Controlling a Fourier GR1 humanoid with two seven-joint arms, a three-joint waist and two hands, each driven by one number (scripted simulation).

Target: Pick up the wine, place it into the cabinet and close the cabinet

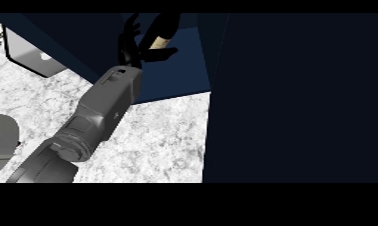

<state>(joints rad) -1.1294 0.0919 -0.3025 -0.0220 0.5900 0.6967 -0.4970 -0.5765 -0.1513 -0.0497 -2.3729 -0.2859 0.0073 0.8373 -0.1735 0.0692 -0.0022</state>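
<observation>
The wine bottle [164, 32] is dark with a pale label and leans slightly to the right. My left hand [131, 49] is open at it, fingers up along its left side and thumb under the label. Hand and bottle are inside the opening of the dark blue cabinet [177, 77], above its floor panel. The cabinet's door [295, 100] stands open, a big dark panel filling the right of the view. My grey left forearm [111, 95] comes in from the lower left. My right hand does not show.
The pale marbled counter [159, 140] lies below the cabinet. A light grey box-like object [33, 60] sits at the upper left. A rounded grey shape [6, 140] shows at the left edge; I cannot tell what it is.
</observation>
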